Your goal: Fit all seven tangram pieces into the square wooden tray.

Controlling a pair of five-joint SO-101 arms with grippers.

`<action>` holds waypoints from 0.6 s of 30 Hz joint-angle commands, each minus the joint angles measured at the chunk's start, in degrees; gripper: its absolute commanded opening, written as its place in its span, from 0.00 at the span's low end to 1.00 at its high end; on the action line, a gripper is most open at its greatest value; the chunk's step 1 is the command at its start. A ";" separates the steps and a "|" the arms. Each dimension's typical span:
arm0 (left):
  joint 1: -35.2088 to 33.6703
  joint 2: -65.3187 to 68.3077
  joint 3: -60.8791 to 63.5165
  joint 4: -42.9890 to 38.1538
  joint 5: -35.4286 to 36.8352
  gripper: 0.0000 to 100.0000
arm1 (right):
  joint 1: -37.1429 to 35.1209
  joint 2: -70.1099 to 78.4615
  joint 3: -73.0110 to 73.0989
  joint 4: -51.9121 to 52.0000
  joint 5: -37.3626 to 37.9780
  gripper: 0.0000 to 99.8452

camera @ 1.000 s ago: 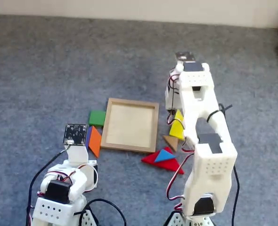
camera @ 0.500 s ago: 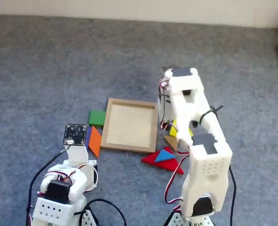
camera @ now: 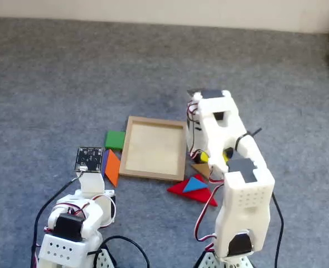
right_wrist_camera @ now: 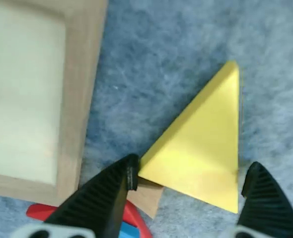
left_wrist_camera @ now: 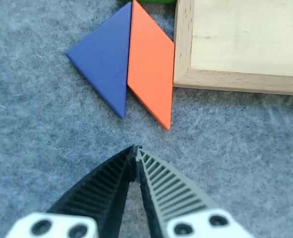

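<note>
**Right hand straddles the yellow triangle beside the tray; all seven pieces lie outside it.**

The square wooden tray point(camera: 155, 121) sits mid-way across the grey carpeted worktop. Just to its right, the right hand point(right_wrist_camera: 191, 173) hangs low with its fingers apart, one on each side of the yellow triangle point(right_wrist_camera: 201, 148). One fingertip point(right_wrist_camera: 130, 173) sits at the triangle's near corner, and the triangle lies flat. A brown triangle point(camera: 201, 167) pokes out just nearer. Nearer again lies a red triangle point(camera: 178, 188) with a light blue triangle point(camera: 195, 183) on top. Against the tray's left side sit a green square point(camera: 115, 139) and an orange parallelogram point(left_wrist_camera: 150, 64). A dark blue triangle point(left_wrist_camera: 104, 54) touches the parallelogram's outer edge. The left hand point(left_wrist_camera: 135, 151) hovers just near of those two with its fingers pressed together, holding nothing.
</note>
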State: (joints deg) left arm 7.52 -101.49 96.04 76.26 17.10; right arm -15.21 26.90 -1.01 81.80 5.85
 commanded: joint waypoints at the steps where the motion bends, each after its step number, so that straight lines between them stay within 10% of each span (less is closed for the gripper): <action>1: -0.48 -2.42 1.19 0.26 -0.09 0.01 | 1.19 -4.00 0.04 -1.54 0.70 0.31; 18: -0.48 -2.42 1.19 0.26 -0.09 0.01 | 1.27 -5.76 0.04 -2.86 4.31 0.12</action>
State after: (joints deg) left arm 7.52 -101.49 96.04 76.26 17.10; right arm -14.07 26.37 -1.01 79.16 9.36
